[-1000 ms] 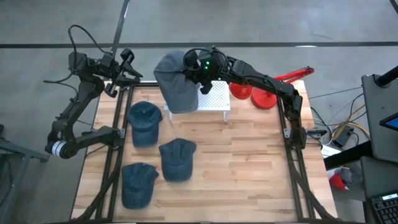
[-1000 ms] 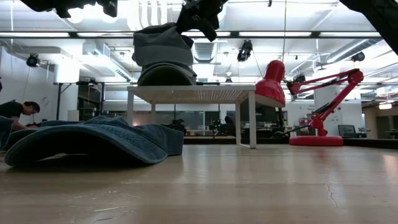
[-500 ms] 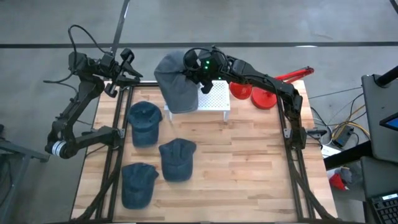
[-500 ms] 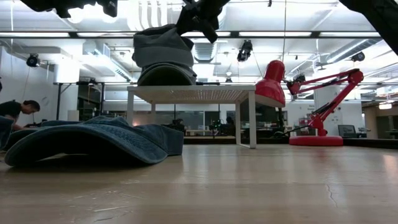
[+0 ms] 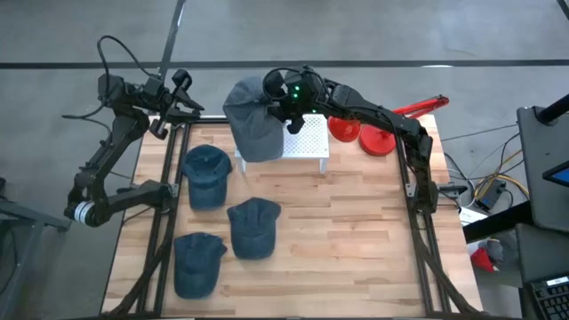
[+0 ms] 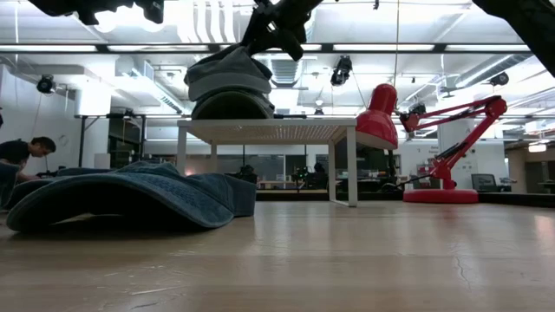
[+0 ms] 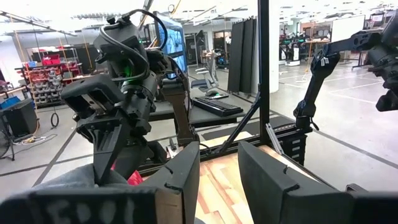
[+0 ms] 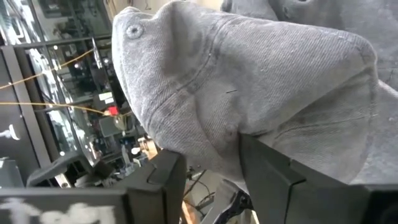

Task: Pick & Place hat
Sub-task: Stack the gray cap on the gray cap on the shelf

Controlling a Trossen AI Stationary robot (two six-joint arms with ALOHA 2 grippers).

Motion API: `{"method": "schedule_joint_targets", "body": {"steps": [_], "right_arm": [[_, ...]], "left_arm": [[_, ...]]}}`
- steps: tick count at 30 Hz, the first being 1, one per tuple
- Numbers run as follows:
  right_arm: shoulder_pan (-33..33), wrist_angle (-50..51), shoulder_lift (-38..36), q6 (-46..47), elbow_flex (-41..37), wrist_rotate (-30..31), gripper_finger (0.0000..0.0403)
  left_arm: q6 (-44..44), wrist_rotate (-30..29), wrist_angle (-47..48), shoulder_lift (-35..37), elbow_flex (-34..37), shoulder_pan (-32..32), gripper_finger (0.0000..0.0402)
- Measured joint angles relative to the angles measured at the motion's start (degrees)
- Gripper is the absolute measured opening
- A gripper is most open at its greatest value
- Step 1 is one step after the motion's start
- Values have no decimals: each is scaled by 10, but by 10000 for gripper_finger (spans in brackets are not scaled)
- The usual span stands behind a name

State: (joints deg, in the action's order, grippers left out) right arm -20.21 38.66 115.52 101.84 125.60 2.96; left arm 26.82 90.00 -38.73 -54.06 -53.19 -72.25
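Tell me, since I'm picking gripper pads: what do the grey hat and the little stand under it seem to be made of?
The grey hat looks like soft woven cotton twill, matte: it shows stitched seams, a stitched round eyelet and loose folds. The small white stand looks like rigid painted metal or plastic, which I cannot tell apart; its top is perforated with rows of small holes and sits on thin straight legs.
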Motion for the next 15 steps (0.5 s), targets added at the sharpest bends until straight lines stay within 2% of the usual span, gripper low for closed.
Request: {"method": "schedule_joint_targets", "body": {"steps": [7,15], "right_arm": [[-11,-1,-2,22,0,-22,153],[-21,0,-3,40,3,-89,142]], "left_arm": [[1,0,-1,0,0,0,115],[1,0,-2,0,0,0,115]]}}
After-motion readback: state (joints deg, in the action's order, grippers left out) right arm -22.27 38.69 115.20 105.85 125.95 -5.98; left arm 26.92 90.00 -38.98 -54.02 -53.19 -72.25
